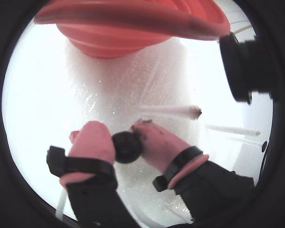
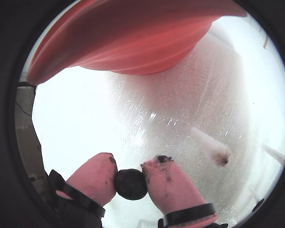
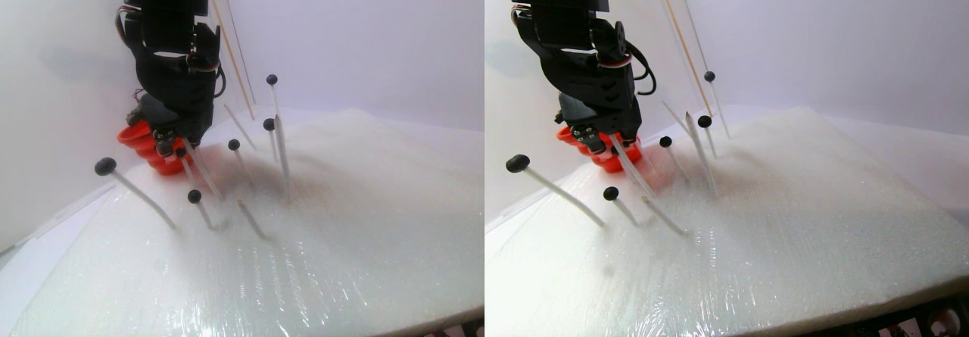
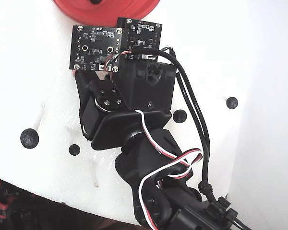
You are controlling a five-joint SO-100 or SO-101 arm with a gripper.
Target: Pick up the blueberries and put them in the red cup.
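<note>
My gripper [image 1: 119, 135] has pink-covered fingers [image 1: 92, 142] and is shut on a dark blueberry [image 1: 127, 147]. It holds the berry just above the white foam. The berry also shows in the other wrist view [image 2: 130, 184] between the same pads. The red cup [image 1: 133, 28] fills the top of both wrist views [image 2: 133, 38], a short way ahead of the fingertips. In the stereo pair view the gripper [image 3: 178, 151] hangs right beside the red cup [image 3: 140, 140] at the back left. In the fixed view the arm covers the gripper, and only the cup's rim [image 4: 105, 5] shows at the top.
Several other blueberries stand on thin sticks stuck in the white foam board [image 3: 341, 223], such as one at the left [image 3: 105, 166], one nearer the front [image 3: 194, 196] and one behind [image 3: 269, 124]. A bare stick [image 1: 171, 110] leans just right of the gripper.
</note>
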